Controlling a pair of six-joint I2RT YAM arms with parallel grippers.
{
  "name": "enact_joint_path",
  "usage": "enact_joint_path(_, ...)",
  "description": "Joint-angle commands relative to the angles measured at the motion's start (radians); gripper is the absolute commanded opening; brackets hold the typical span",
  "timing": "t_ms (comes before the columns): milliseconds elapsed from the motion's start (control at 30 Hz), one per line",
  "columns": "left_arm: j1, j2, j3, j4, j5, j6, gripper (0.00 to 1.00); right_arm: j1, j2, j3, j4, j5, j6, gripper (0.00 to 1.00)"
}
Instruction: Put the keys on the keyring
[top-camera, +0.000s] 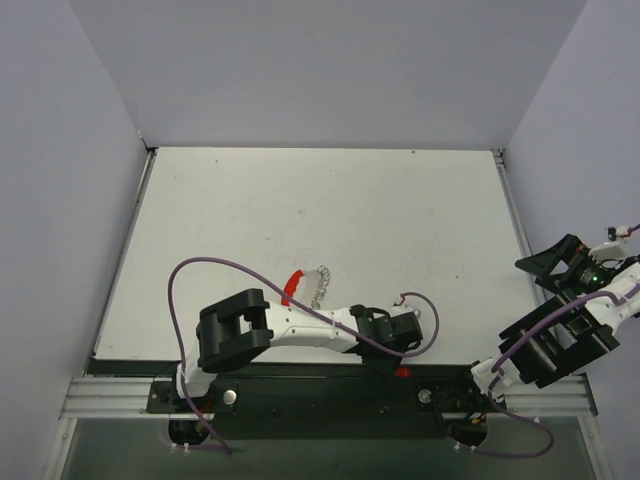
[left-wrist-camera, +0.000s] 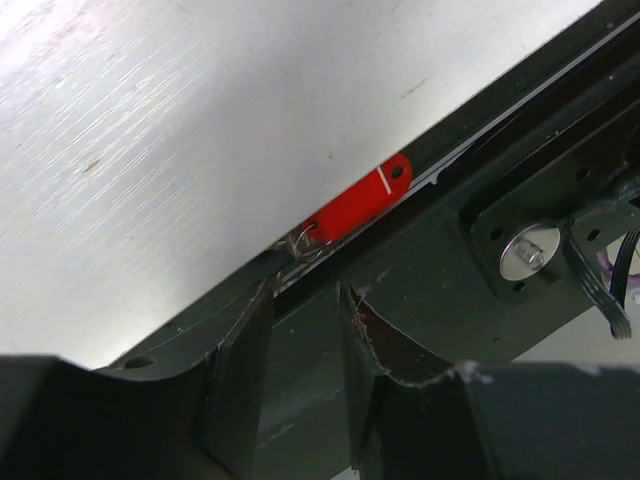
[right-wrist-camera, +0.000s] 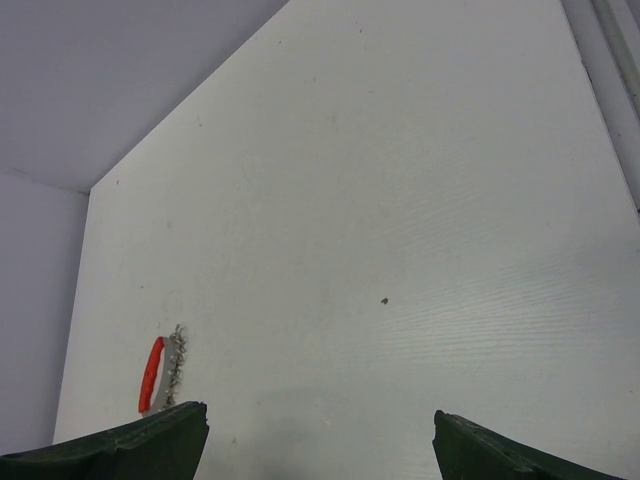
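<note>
The keys (top-camera: 320, 286) lie on the near middle part of the white table (top-camera: 330, 200) as a short silver row. The keyring (top-camera: 293, 285), a thin red band, lies just beside them on their left. Whether the two touch, I cannot tell. Both have their long axis roughly from near to far, and the band leans a little to the right at its far end.

The left gripper (top-camera: 405, 340) is the nearer one, but it does not face them. The left arm (top-camera: 300, 330) lies along the near edge of the table, and its forearm passes just near of the band. The gripper is to the right of the keys and points down toward the near edge. Its fingers (left-wrist-camera: 245, 365) stand partly apart, with nothing between them. Just ahead of the tips lies a small red tag (left-wrist-camera: 360, 203) with a wire loop at one end. It rests at the seam between the table and the black base plate (left-wrist-camera: 450, 290), its length along that edge.

The right gripper (top-camera: 552, 263) is well apart, at the right edge of the table. Its fingers (right-wrist-camera: 120, 440) are spread wide and hold nothing. Its camera sees the keys and the band far off to the left.

In my judgement, to reach the keys the left gripper must turn back toward the far left and close across the short side of the row.
</note>
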Motion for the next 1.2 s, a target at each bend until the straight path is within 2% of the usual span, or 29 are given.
enact_joint_path(0,0.004,0.042,0.059,0.003,0.051,-0.051,0.42,0.001,-0.001,-0.008,-0.036,-0.047,-0.057,1.0)
enact_joint_path(367,0.012,0.122,0.126,-0.086,-0.003,-0.079,0.43,-0.005,0.01,-0.016,-0.073,-0.067,-0.113,1.0)
enact_joint_path(567,0.01,0.177,0.194,-0.195,-0.047,-0.083,0.42,-0.012,0.014,-0.011,-0.095,-0.069,-0.152,1.0)
enact_joint_path(867,0.012,0.103,0.111,-0.176,-0.118,-0.134,0.41,-0.017,0.037,-0.013,-0.13,-0.087,-0.198,1.0)
enact_joint_path(1167,0.01,0.171,0.151,-0.23,-0.112,-0.149,0.32,-0.029,0.068,0.01,-0.211,-0.116,-0.297,1.0)
